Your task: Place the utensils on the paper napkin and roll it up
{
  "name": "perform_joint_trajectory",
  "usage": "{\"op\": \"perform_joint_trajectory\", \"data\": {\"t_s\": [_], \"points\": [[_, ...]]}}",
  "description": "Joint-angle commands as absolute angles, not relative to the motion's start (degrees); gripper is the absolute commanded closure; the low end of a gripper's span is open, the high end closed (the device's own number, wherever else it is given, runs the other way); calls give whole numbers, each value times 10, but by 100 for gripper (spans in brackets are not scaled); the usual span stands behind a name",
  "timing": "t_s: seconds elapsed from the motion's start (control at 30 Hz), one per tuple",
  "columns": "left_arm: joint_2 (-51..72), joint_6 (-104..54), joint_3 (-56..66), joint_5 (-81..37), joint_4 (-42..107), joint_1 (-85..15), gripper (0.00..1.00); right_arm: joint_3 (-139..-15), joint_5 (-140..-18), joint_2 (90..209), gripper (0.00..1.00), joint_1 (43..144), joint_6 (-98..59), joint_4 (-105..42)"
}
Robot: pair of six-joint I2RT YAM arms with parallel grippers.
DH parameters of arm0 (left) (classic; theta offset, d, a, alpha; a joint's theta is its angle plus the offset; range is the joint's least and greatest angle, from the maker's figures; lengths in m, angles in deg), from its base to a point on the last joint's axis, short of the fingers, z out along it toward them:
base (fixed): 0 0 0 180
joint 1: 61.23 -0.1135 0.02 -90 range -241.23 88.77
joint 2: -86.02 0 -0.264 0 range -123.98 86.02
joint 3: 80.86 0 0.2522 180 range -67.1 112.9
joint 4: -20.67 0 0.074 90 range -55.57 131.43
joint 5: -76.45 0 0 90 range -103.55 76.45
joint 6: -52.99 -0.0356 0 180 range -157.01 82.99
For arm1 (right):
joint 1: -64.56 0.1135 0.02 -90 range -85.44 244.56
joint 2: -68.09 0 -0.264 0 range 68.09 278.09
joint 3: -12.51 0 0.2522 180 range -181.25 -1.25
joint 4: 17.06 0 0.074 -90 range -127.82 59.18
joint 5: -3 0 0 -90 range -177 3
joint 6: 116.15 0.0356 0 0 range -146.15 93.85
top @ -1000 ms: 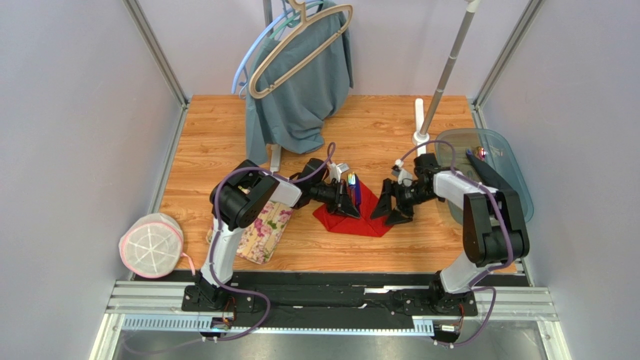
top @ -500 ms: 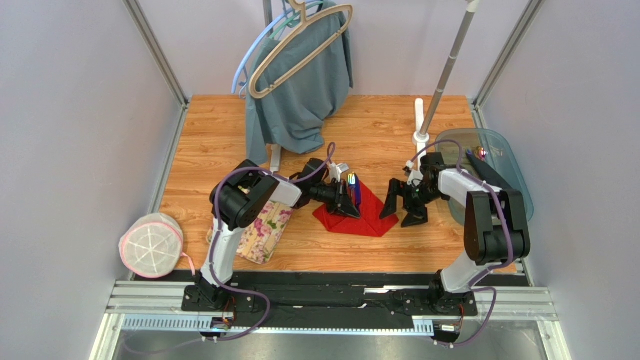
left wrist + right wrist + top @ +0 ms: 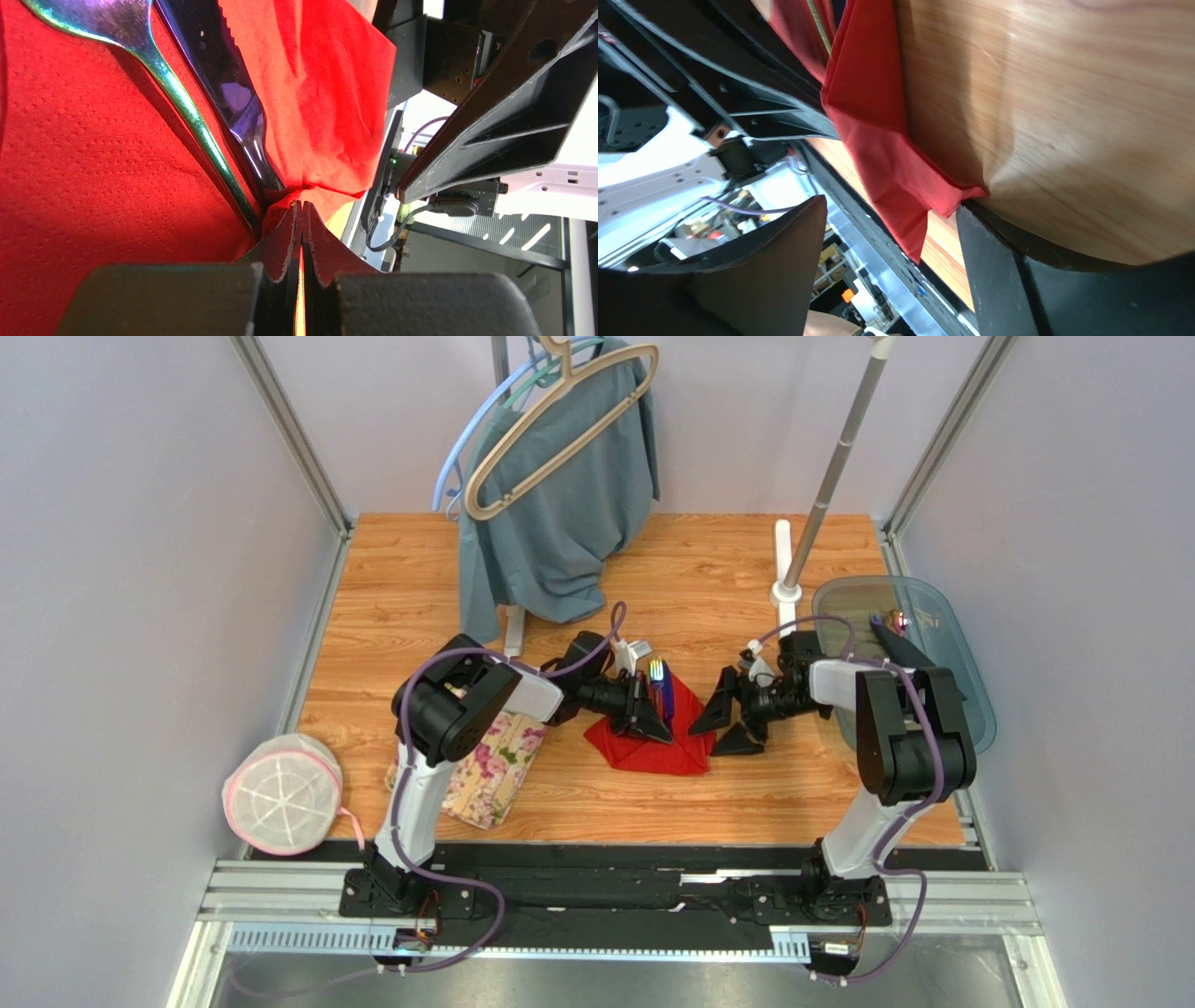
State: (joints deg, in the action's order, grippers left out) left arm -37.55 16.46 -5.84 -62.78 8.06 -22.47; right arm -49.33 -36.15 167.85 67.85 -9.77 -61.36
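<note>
The red paper napkin [image 3: 671, 742] lies on the wooden table with the utensils [image 3: 658, 682] on its far part. In the left wrist view a green-blue iridescent utensil [image 3: 175, 98] and a dark purple knife [image 3: 224, 84] lie side by side on the napkin [image 3: 77, 161]. My left gripper [image 3: 648, 714] [image 3: 302, 207] is shut, and the napkin puckers at its tips by the utensil ends. My right gripper [image 3: 728, 718] [image 3: 892, 231] is open at the napkin's right corner [image 3: 934, 196], with one finger [image 3: 990, 273] on the table beside it.
A grey-green garment [image 3: 561, 504] on a beige hanger [image 3: 554, 423] hangs at the back. A white pole stand [image 3: 831, 469] is at the back right. A clear teal tray [image 3: 919, 651] is at the right, a floral cloth [image 3: 501, 756] and a round mesh bag [image 3: 284, 793] at the left.
My right gripper drew back to the right, then came left again to the napkin's right corner. That corner now reaches less far right. The left gripper has not moved.
</note>
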Motion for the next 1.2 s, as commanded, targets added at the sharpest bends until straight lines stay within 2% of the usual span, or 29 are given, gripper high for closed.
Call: {"op": "perform_joint_trajectory", "data": {"t_s": [0.0, 0.2, 0.33, 0.4, 0.43, 0.47, 0.57, 0.63, 0.67, 0.8, 0.87, 0.93, 1.03, 1.17], "points": [[-381, 148, -54, -616, 81, -231, 97, -460, -280, 1648, 32, 676, -29, -484], [-383, 151, -54, -616, 79, -231, 97, -443, -220, 1648, 39, 673, -8, -469], [-381, 153, -56, -616, 77, -231, 97, -434, -197, 1649, 38, 671, 7, -454], [-381, 153, -55, -616, 77, -230, 97, -434, -209, 1646, 34, 671, 2, -465], [-381, 154, -55, -616, 76, -231, 97, -436, -216, 1645, 29, 671, -4, -472], [-382, 155, -54, -617, 76, -231, 97, -437, -227, 1646, 19, 670, -7, -480], [-383, 157, -53, -616, 74, -231, 97, -437, -197, 1655, 16, 669, 5, -474], [-383, 157, -55, -618, 74, -231, 97, -438, -181, 1661, 24, 669, 10, -466], [-383, 156, -56, -617, 74, -230, 97, -440, -177, 1663, 32, 669, 7, -467], [-380, 155, -56, -617, 74, -230, 97, -442, -202, 1664, 39, 668, -14, -490], [-379, 156, -55, -616, 74, -230, 97, -448, -220, 1669, 49, 668, -22, -494], [-379, 156, -54, -616, 74, -231, 97, -454, -230, 1671, 54, 669, -26, -504], [-380, 156, -52, -616, 75, -231, 97, -462, -228, 1678, 73, 672, -28, -504], [-377, 155, -53, -617, 78, -230, 97, -477, -228, 1684, 88, 685, -32, -511]]}}
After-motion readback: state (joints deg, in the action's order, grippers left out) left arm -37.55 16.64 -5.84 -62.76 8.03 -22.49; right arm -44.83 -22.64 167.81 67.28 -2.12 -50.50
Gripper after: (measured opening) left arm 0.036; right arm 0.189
